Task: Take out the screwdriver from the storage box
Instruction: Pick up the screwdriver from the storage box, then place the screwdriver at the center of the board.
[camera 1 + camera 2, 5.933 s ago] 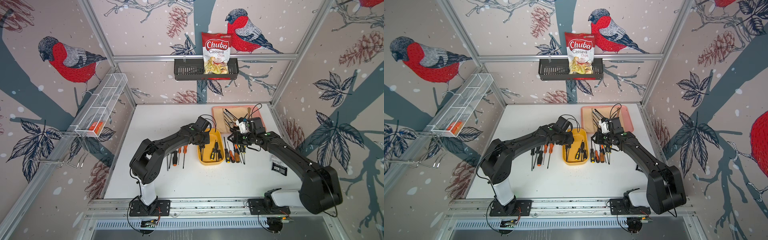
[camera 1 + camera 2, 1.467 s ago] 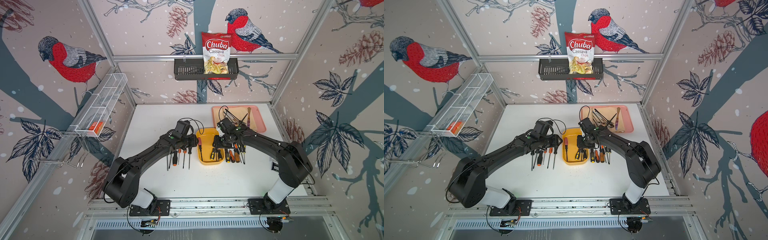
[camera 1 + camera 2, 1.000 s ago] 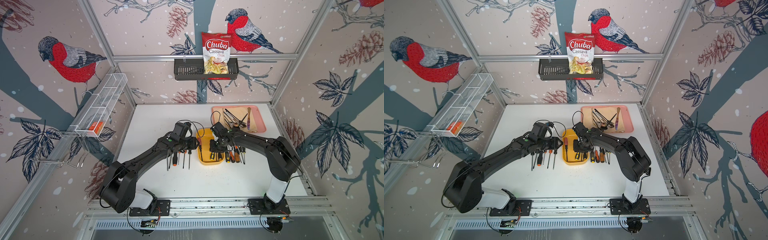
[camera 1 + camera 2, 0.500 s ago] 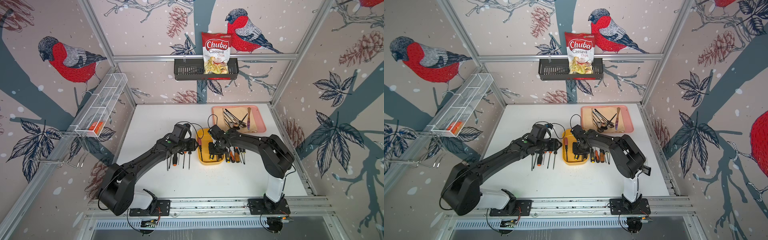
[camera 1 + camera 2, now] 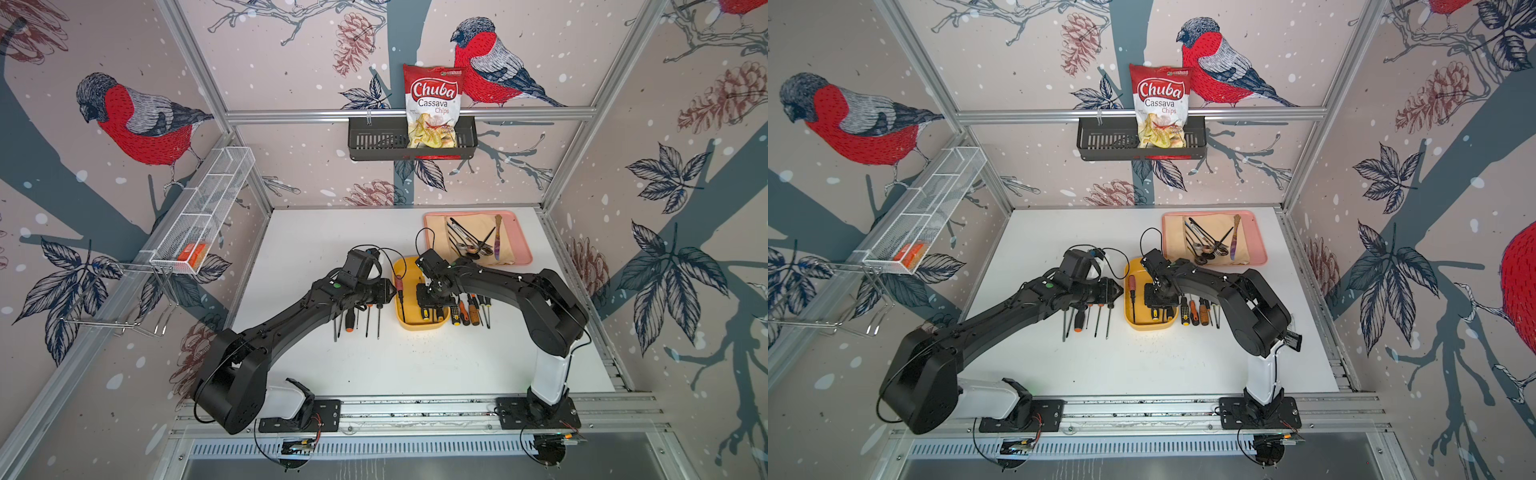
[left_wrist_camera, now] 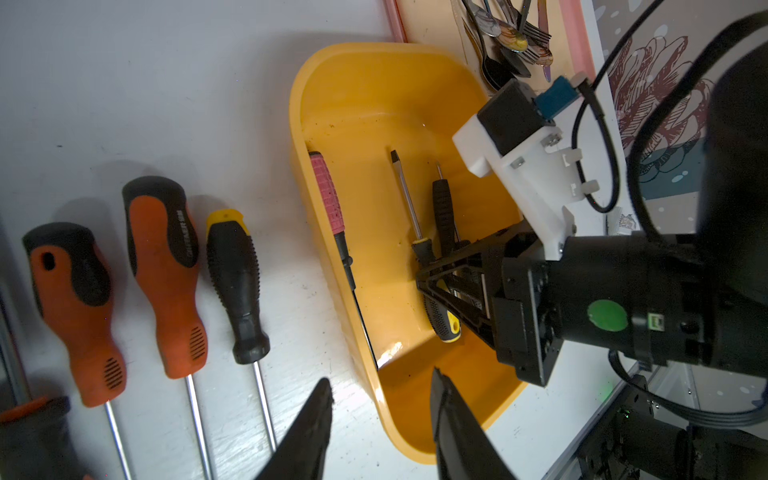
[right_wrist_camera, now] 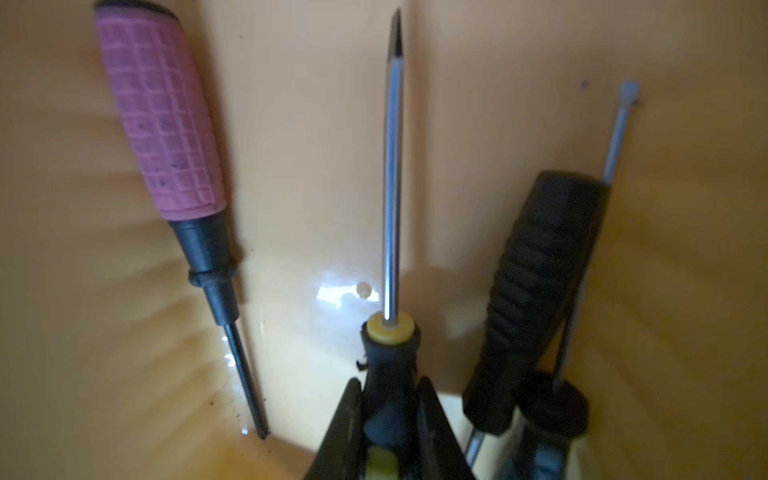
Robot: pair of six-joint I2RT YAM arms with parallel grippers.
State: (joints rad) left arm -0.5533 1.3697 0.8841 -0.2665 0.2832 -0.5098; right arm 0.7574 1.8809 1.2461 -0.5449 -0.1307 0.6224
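Inside the box [image 5: 409, 270], at its near end, the right gripper [image 7: 388, 382] is clenched across the black-and-yellow handle of the screwdriver [image 7: 392, 232]. A finger presses each side just behind the yellow collar. From that grip the shaft runs straight away from the gripper along the box's length, tip toward the far wall. The tool's long axis therefore lies in line with the gripper and across its closing direction. Just beside it on the right lies a black-handled driver [image 7: 536, 299], close to the finger. Well apart on the left, against the wall, lies a pink-handled driver [image 7: 162, 116]. The left gripper [image 6: 381, 377] hangs spread and empty at the box's left wall, near but holding nothing. Since the right arm has the tool, I judge the next move to be a level lift straight up, clear of the rim and the black neighbour.
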